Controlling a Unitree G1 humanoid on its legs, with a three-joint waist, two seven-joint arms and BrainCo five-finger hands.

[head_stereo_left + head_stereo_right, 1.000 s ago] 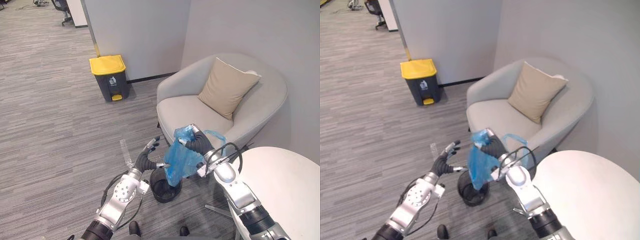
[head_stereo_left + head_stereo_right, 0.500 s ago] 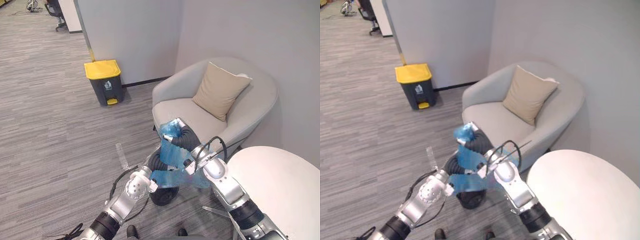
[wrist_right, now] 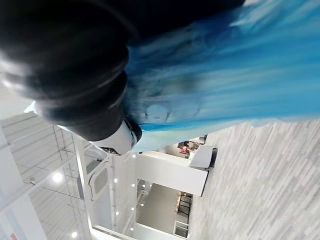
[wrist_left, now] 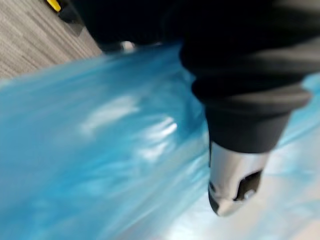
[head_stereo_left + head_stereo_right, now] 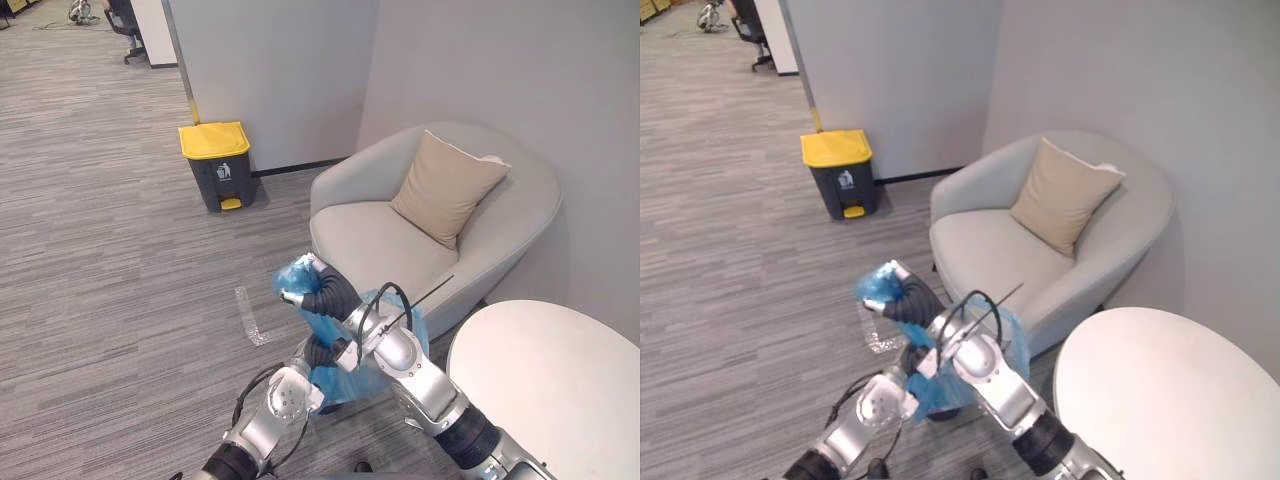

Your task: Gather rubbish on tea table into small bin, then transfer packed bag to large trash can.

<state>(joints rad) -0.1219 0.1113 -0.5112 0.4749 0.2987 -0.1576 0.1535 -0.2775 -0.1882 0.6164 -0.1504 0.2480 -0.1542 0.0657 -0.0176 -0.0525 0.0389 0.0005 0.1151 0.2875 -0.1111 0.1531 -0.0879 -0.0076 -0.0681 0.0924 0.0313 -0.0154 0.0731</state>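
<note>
A blue plastic bag [image 5: 340, 380] hangs in front of me, its gathered top [image 5: 295, 276] sticking out of my right hand [image 5: 325, 292], which is shut round it. My left hand [image 5: 318, 352] is pressed against the bag's lower side, from underneath and behind. The left wrist view has the blue bag [image 4: 100, 150] right against that hand. The right wrist view has the bag [image 3: 210, 75] stretched past the hand's dark cover. The large trash can [image 5: 217, 165], dark grey with a yellow lid, stands by the wall at the far left.
A grey armchair [image 5: 370, 240] with a beige cushion [image 5: 448, 185] stands just beyond the bag. The round white tea table [image 5: 560, 380] is at my lower right. Grey carpet runs from here to the trash can, with a strip of clear tape [image 5: 248, 315] on it.
My right hand has carried the bag's top up and to the left. My left hand has moved in from beside the bag to press against its underside. The camera has shifted too.
</note>
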